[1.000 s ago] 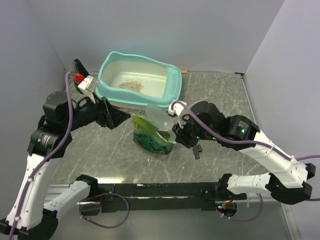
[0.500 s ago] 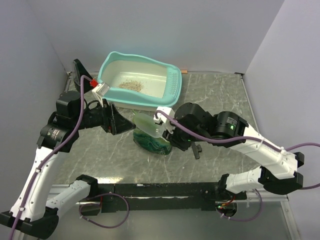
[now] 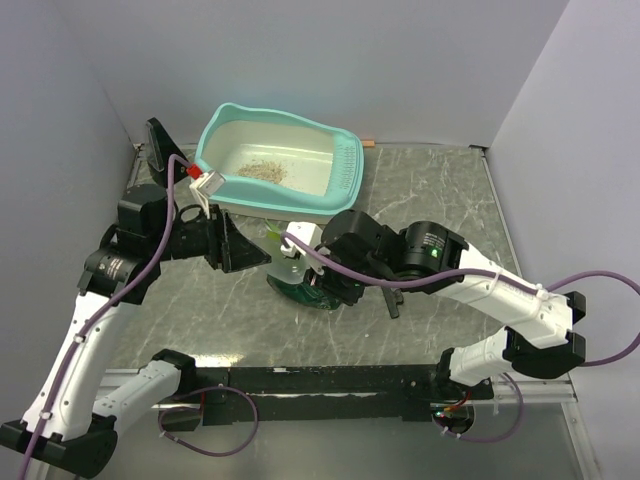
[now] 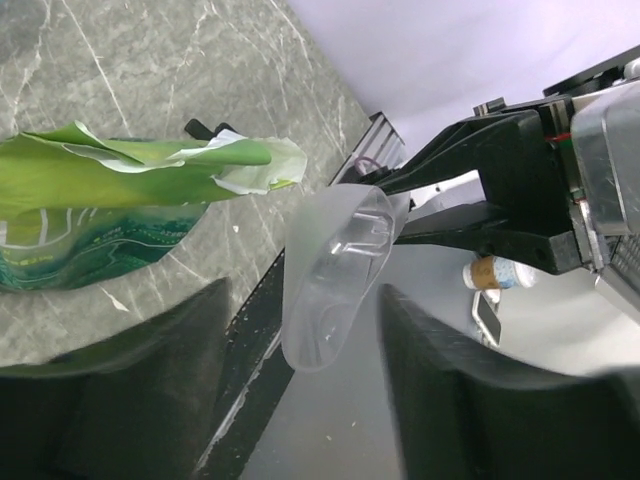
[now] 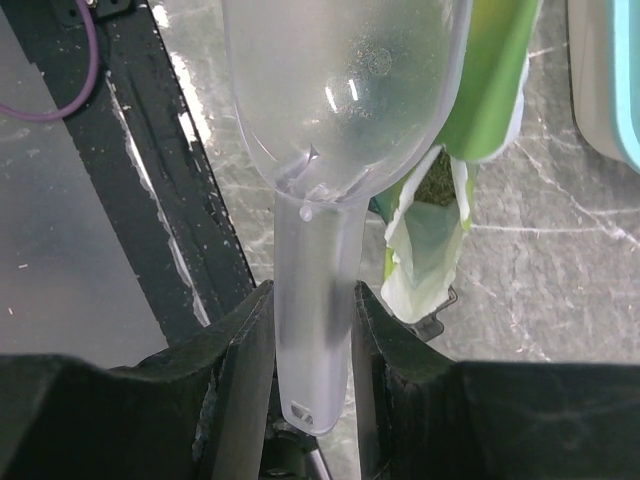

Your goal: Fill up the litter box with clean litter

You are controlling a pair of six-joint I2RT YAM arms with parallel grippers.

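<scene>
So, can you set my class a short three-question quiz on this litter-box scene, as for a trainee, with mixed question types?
1. True or false: the right end effector grips the scoop by its handle.
2. The litter box holds: A) nothing; B) a small patch of litter; C) litter up to the rim.
3. Is the scoop's bowl loaded or empty?
Key: 1 true; 2 B; 3 empty.
</scene>
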